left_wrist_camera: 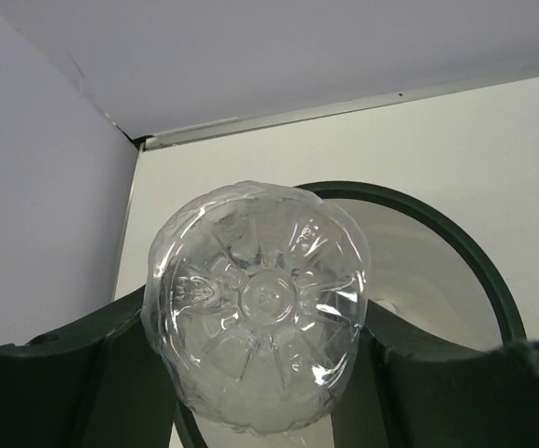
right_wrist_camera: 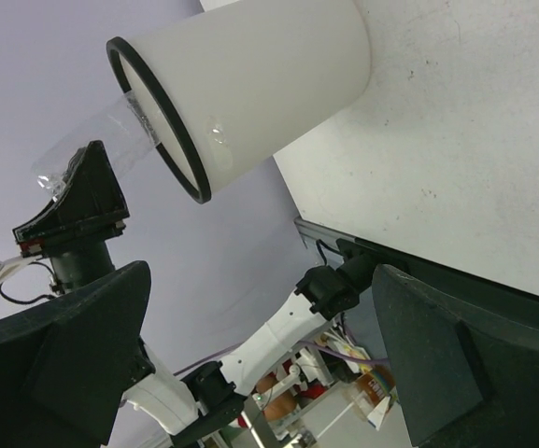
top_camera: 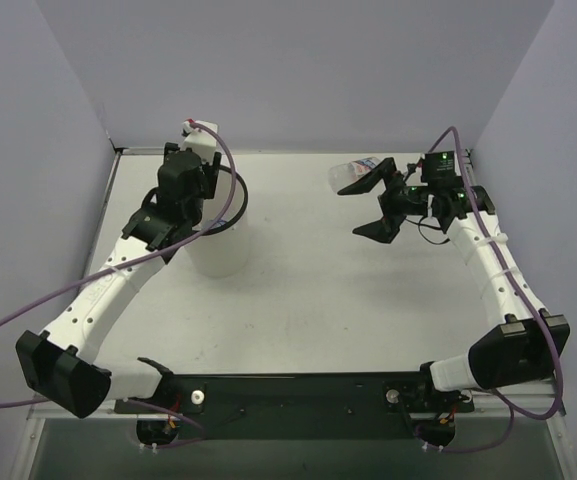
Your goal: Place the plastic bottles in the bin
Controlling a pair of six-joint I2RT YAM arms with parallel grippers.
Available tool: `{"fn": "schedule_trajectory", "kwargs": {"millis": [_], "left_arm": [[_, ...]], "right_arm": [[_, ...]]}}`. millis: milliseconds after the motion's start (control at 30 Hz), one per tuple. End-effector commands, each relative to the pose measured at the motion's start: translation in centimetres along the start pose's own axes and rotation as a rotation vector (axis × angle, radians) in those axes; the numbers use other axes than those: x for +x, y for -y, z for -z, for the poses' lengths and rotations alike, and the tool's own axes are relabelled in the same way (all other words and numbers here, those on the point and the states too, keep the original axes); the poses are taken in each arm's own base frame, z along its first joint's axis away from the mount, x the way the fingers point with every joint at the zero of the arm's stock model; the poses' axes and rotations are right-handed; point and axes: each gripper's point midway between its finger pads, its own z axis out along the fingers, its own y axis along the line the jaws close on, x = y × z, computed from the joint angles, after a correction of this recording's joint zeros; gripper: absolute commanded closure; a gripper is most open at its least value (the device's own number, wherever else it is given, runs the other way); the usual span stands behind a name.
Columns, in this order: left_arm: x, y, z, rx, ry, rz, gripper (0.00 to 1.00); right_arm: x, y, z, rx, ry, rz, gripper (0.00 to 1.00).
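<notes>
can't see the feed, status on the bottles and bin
Left gripper opening around clear bottle, base at the bin mouth. Right gripper open, empty, beside second bottle lying on table. Nothing in the way.

Two robot arms, the left arm (top_camera: 118, 285) and right arm (top_camera: 493, 265), have white link shells and bulky black joint housings. A purple cable (top_camera: 230, 165) trails along each. Small green lights (top_camera: 446, 158) glow on the right wrist. The right tool (top_camera: 350, 210) has two dark wedge-shaped fingers (right_wrist_camera: 63, 364).
</notes>
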Motion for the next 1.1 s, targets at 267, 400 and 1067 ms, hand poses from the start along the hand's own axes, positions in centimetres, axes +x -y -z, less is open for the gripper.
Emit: {"fn": "schedule_trajectory", "kwargs": {"millis": [267, 400, 1067], "left_arm": [[0.7, 0.6, -0.8, 0.015, -0.039, 0.223, 0.09], [0.4, 0.0, -0.1, 0.022, -0.052, 0.288, 0.09], [-3.4, 3.2, 7.4, 0.382, 0.012, 0.539, 0.05]], "right_arm": [[-2.5, -0.6, -0.2, 0.049, 0.036, 0.076, 0.0], [-3.8, -0.2, -0.8, 0.085, 0.069, 0.093, 0.0], [-21.2, 2.2, -7.8, 0.438, 0.57, 0.137, 0.0]]}}
